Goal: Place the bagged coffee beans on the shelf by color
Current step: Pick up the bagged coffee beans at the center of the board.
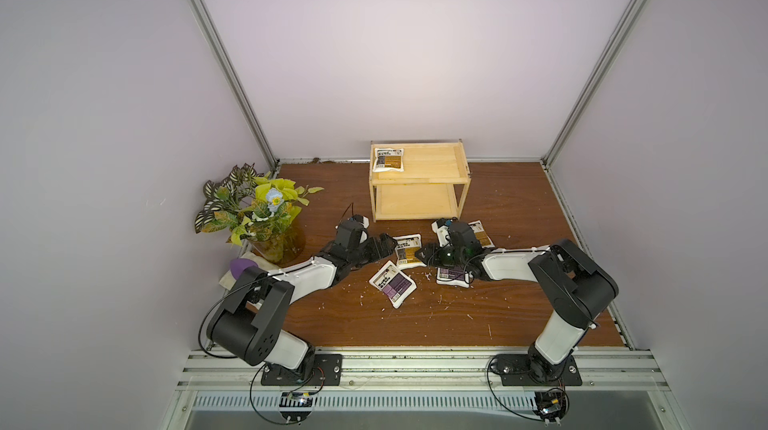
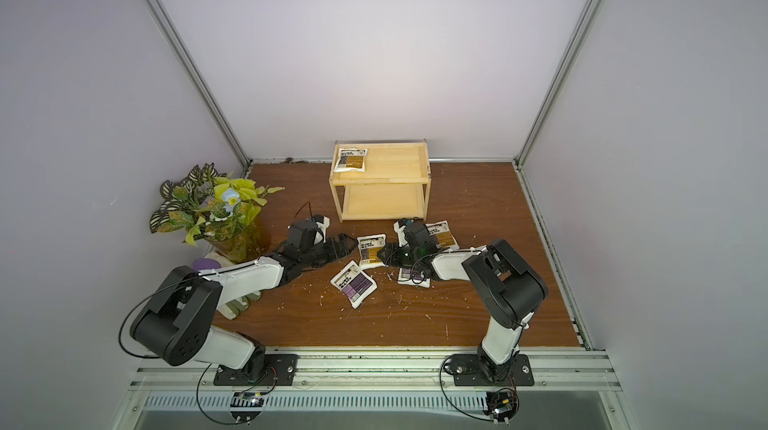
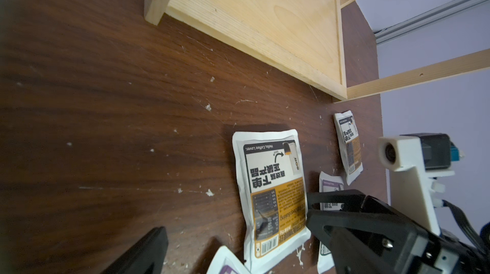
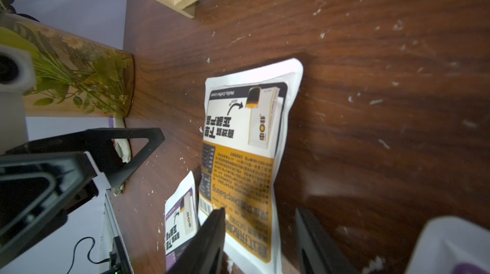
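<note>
My left gripper (image 1: 385, 244) sits at nine o'clock of the middle orange pouch (image 1: 408, 251), jaws wide and empty. A purple pouch (image 1: 392, 282) lies at its six. The shelf (image 1: 432, 163), at twelve, carries another orange pouch (image 1: 389, 159) on its top tier. My right gripper (image 4: 259, 209), at three, has its jaws parted astride the middle orange pouch's end.

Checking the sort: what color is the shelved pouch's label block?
Orange-brown; the pouch shows best in a top view.

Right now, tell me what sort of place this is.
Probably a robot test cell: walls on aluminium framing enclose a wooden tabletop, with the left arm and right arm bolted to its front rail.
</note>
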